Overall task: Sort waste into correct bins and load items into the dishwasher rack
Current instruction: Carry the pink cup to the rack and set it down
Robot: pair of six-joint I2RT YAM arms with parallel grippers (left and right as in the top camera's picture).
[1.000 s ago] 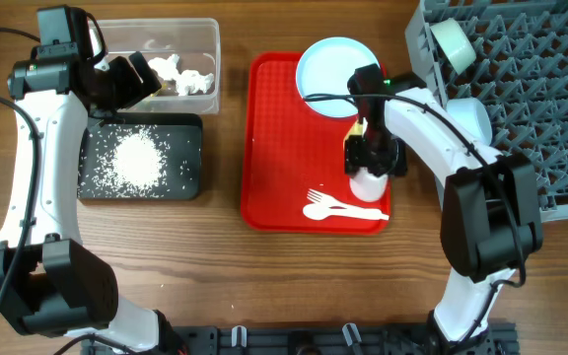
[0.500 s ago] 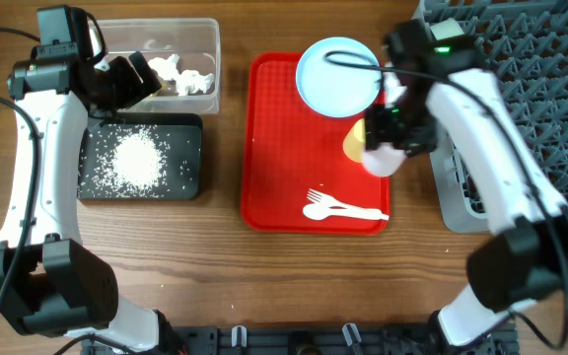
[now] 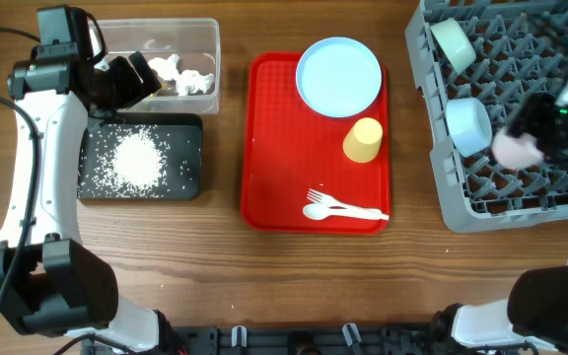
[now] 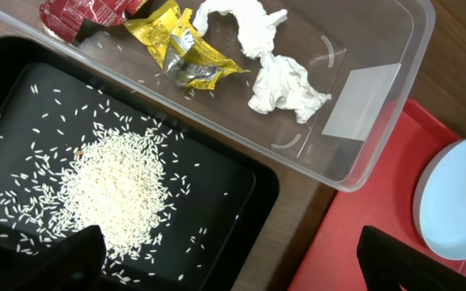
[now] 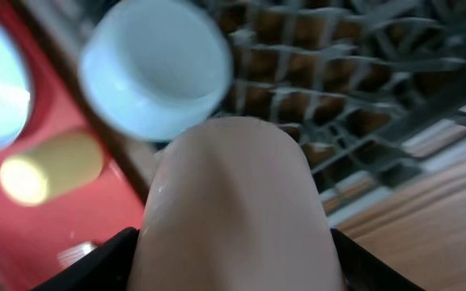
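Right end effector [image 5: 231, 263] clasps white cup [image 5: 231, 186] (above dishwasher rack [image 3: 521, 202]).

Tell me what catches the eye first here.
The red tray sits at the centre, carrying a pale blue plate, a yellow cup, and a white fork and spoon. On the right, the motion-blurred right tool holds a pale cup over the grey dishwasher rack. On the left, a heap of white grains lies in the black tray.

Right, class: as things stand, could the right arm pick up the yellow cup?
Probably not yet. The right tool is shut on the white cup over the dishwasher rack. The yellow cup itself sits uncovered on the red tray, nothing above it.
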